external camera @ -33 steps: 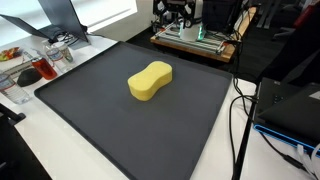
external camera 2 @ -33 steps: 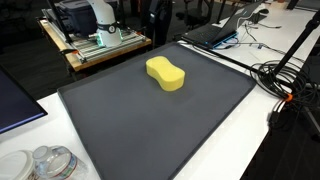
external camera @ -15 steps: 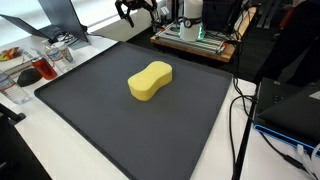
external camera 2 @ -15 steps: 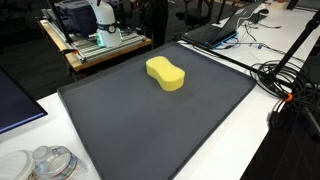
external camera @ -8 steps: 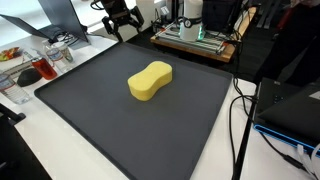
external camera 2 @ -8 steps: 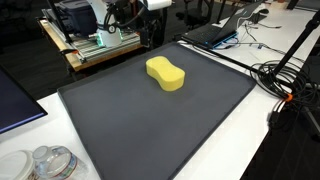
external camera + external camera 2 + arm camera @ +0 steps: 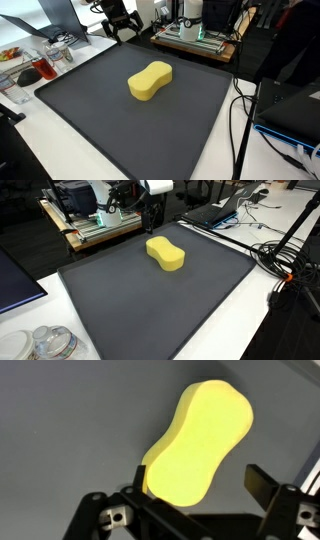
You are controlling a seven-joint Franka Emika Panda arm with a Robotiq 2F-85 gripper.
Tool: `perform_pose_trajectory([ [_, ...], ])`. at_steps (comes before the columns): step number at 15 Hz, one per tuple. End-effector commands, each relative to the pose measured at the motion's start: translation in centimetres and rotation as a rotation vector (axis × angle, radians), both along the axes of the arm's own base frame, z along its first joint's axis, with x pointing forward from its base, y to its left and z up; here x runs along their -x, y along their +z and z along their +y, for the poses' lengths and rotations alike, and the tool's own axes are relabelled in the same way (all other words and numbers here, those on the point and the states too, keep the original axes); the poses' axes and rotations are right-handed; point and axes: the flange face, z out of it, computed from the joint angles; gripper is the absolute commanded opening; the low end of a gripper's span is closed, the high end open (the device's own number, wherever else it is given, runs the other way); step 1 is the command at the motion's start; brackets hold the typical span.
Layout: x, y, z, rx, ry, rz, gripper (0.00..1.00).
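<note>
On the middle of the black mat (image 7: 85,110), in both exterior views: yellow sponge (image 7: 150,81), peanut-shaped, lying flat with its long axis running diagonally, touching nothing but the mat.

At the far edge of the mat, well apart from the sponge: pincer (image 7: 121,33), hanging in the air on a white arm (image 7: 155,185) and pointing downward. Jaws standing wide open, gripping nothing. In the wrist view: dark fingers (image 7: 260,485) showing along the lower edge, the sponge (image 7: 195,445) lying beyond and between them, untouched.

Under the mat: white bench (image 7: 30,140), showing as a pale border on three sides.

Around the mat:
- clear plastic containers (image 7: 45,62), sitting beside one mat corner;
- black cables (image 7: 240,110), trailing along one side;
- wooden cart (image 7: 95,230), carrying equipment, standing behind the pincer;
- laptop (image 7: 215,213), resting past the far edge;
- clear cups (image 7: 50,342), standing near one mat corner.
</note>
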Motion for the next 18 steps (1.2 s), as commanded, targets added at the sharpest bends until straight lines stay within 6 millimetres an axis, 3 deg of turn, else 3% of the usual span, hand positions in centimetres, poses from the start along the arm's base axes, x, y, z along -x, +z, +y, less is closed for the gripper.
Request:
perform_pose_trajectory([
  [1,-2.3,-3.5,0.5,0.001,0.030,-0.056,1.00],
  [7,-4.5,-9.3,0.8,-0.022,0.070,-0.114,1.00],
  [14,-6.0,-14.2,-0.8,-0.087,0.023,-0.080,1.00],
  [18,-6.1,-16.8,0.1,-0.105,0.018,-0.033,1.00],
])
